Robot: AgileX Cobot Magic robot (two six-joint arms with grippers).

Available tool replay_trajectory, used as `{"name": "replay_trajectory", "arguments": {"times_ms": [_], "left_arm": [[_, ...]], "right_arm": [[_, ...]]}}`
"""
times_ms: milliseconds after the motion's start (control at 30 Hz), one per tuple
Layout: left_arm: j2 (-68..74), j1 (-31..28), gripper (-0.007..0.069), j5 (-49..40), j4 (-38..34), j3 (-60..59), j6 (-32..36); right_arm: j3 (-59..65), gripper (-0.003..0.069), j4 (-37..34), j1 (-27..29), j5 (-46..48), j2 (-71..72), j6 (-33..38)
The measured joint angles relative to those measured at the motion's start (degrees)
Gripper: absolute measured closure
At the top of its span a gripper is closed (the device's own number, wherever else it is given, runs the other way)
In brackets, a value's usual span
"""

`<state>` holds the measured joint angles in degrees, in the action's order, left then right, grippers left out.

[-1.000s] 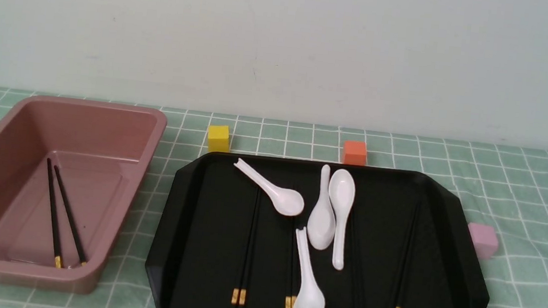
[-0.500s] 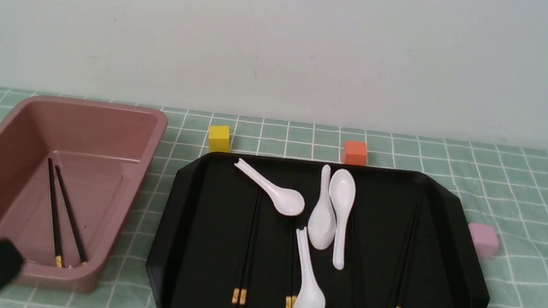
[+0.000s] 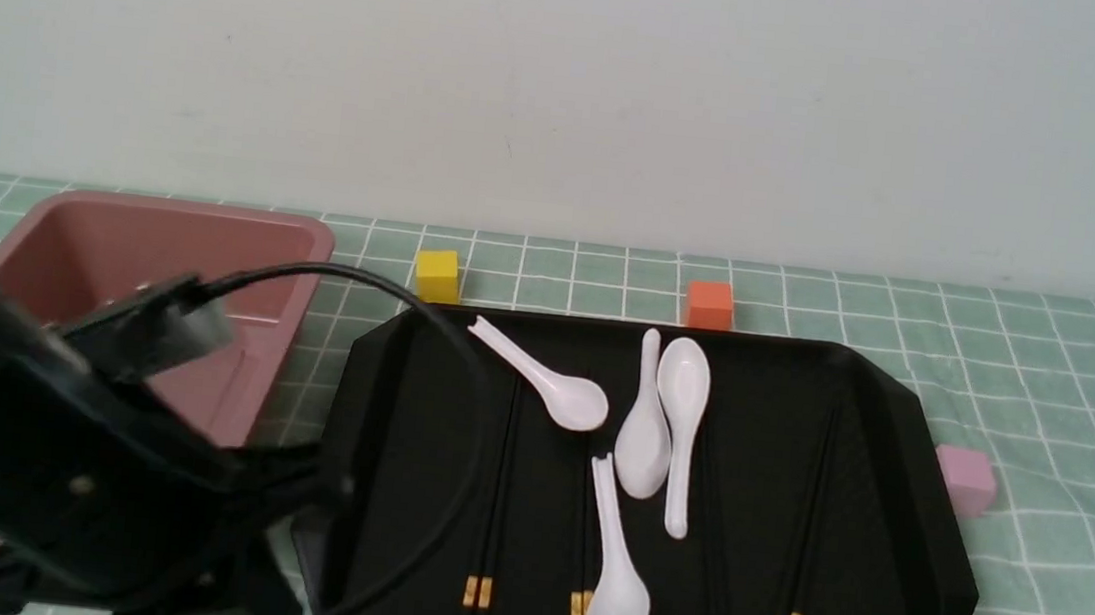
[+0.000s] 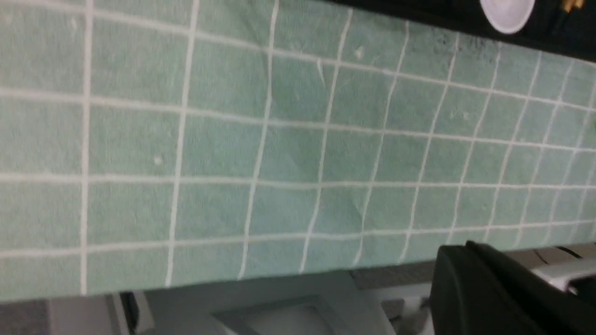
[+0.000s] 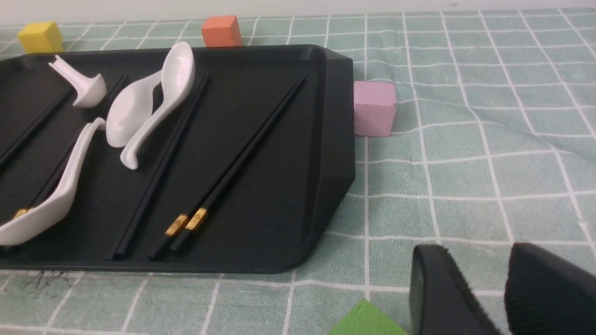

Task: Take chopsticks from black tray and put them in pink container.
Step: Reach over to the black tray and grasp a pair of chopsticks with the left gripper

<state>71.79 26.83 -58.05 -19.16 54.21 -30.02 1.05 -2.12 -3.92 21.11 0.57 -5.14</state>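
While spoons (image 3: 620, 566) crowd chopsticks (image 3: 491, 503) on black tray (image 3: 943, 577), left arm (image 3: 41, 460) masks pink container (image 3: 142, 243).

Black left arm (image 3: 59, 472), looping cable (image 3: 330, 271), black right hand (image 5: 484, 279)

On the worktop (image 3: 1081, 399), the container (image 3: 112, 236) sits left of the tray (image 3: 863, 579), just apart from it. 4 spoons (image 3: 640, 437) lie in the tray's middle, and chopsticks (image 3: 802, 533) lie front to back to their left, under them and to their right. 2 cubes (image 3: 437, 275) (image 3: 709, 305) stand just behind the tray's far edge, and a 3rd cube (image 3: 964, 478) stands just beside its right edge.
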Motion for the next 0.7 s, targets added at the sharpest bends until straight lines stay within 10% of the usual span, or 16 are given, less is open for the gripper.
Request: {"name": "replay_trajectory", "arguments": {"times_ms": [300,700], "left_arm": [[18.8,15.5,0.0559,3.3,26.4,13.9,-19.5],[38.2,16.4,0.0300,2.8,29.2,28.8,-20.5]], "right_arm": [[0.0,0.0419,0.0,0.0,0.0,0.0,0.0],[0.0,0.0419,0.0,0.0,0.0,0.0,0.0]]}}
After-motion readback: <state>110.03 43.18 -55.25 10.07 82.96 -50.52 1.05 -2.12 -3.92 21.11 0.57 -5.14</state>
